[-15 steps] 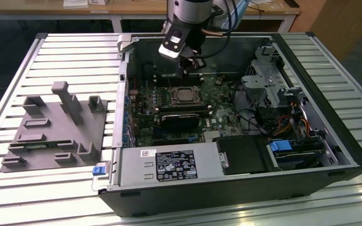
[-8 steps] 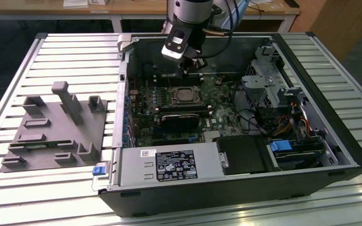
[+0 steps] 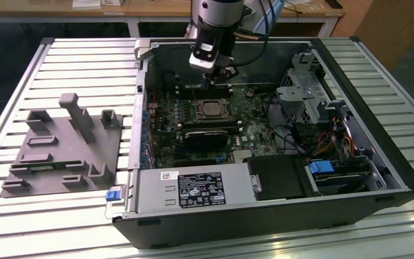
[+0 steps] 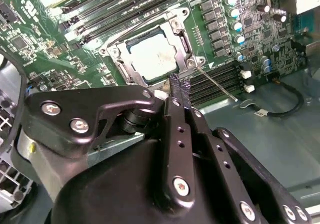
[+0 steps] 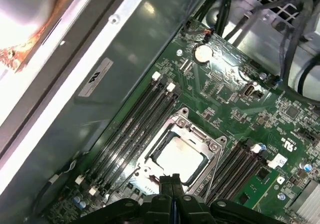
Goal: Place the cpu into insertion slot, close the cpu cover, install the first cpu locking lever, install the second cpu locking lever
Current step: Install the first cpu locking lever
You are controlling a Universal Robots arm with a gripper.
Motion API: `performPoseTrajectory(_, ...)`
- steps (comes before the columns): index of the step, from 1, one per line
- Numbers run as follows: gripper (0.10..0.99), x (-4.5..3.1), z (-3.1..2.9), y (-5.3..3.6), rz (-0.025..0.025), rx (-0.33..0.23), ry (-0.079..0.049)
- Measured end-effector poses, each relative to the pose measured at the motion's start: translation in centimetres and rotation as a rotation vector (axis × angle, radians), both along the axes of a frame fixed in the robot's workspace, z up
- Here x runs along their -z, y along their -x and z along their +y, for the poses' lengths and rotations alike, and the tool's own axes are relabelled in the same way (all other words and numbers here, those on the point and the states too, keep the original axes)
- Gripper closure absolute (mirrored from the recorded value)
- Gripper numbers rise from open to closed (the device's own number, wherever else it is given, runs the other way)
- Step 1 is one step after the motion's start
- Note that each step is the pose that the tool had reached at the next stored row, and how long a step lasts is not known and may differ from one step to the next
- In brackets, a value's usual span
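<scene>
Gripper (image 4: 179,85), pressed together, hangs beside the silvery square cpu (image 4: 152,57) framed by the cpu cover (image 4: 182,39).

The exterior view looked steeply down from beyond one long side of the open computer case (image 3: 264,221), taking in most of the slatted worktop (image 3: 49,226). Both wrist views rode close above the motherboard (image 4: 45,48) and looked past the gripper (image 4: 179,83) from opposite sides. All three views shared the cpu (image 4: 152,58), framed by the cpu cover (image 4: 178,31).
</scene>
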State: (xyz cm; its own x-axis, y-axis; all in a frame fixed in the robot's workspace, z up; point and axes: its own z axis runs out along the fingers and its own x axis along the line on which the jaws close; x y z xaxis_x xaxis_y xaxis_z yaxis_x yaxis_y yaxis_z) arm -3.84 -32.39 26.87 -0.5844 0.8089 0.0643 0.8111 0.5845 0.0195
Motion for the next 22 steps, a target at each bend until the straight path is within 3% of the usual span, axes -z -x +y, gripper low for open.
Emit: performPoseTrajectory(22,0.969,0.00,0.00,0.00,0.0000,-0.185,0.000)
